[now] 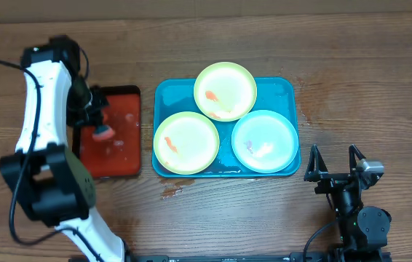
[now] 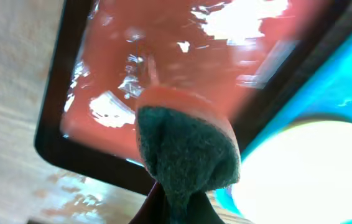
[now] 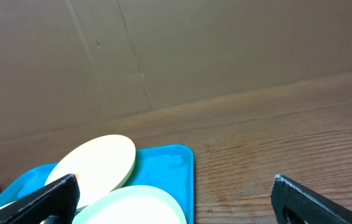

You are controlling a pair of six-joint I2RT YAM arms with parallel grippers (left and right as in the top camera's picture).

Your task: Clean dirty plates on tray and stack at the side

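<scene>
Three plates (image 1: 225, 91) sit in the turquoise tray (image 1: 287, 87) mid-way across the table (image 1: 264, 44), all smeared and none stacked at the side, so I'd judge cleaning hasn't begun. Left claw (image 1: 98, 125) is clamped on a sponge (image 1: 103, 133) over the red-brown tray (image 1: 119, 160), just left of the turquoise one; right claw (image 1: 335, 167) is spread wide and empty, near the turquoise tray's right corner. Nothing blocks the way to the plates, only tray rims to clear.
</scene>
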